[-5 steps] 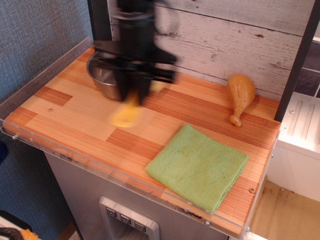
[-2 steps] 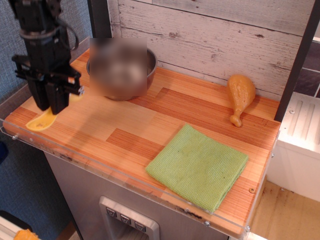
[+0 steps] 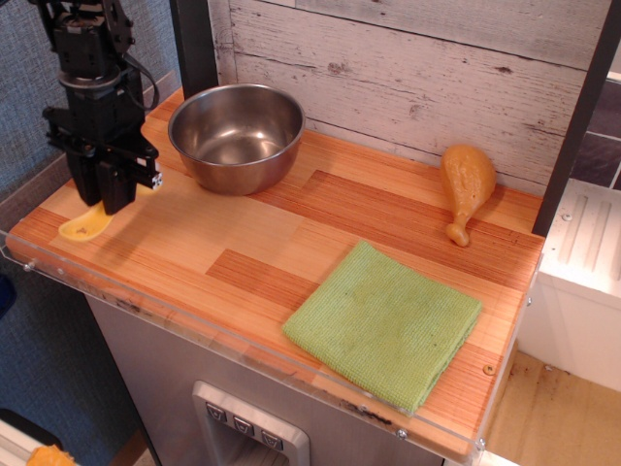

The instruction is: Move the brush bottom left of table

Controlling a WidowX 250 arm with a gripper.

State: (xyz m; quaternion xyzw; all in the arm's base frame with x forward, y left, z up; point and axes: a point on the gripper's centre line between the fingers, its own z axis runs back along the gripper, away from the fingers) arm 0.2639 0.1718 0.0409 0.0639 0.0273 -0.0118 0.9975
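The yellow brush point(image 3: 81, 228) is at the table's point(image 3: 291, 243) near-left corner, its rounded handle end low over or on the wood near the acrylic rim. My black gripper point(image 3: 109, 197) stands upright over it, with its fingers closed around the brush's middle. A bit of yellow shows on the right side of the fingers. The bristles are hidden by the gripper.
A steel bowl point(image 3: 236, 136) stands just right of the gripper at the back left. A green cloth point(image 3: 384, 323) lies at the front right. An orange toy drumstick point(image 3: 465, 189) lies at the back right. The clear rim point(image 3: 58, 275) borders the front and right edges.
The gripper carried the brush from in front of the bowl leftward to the near-left corner. In the last half second it shifted only slightly up and back.
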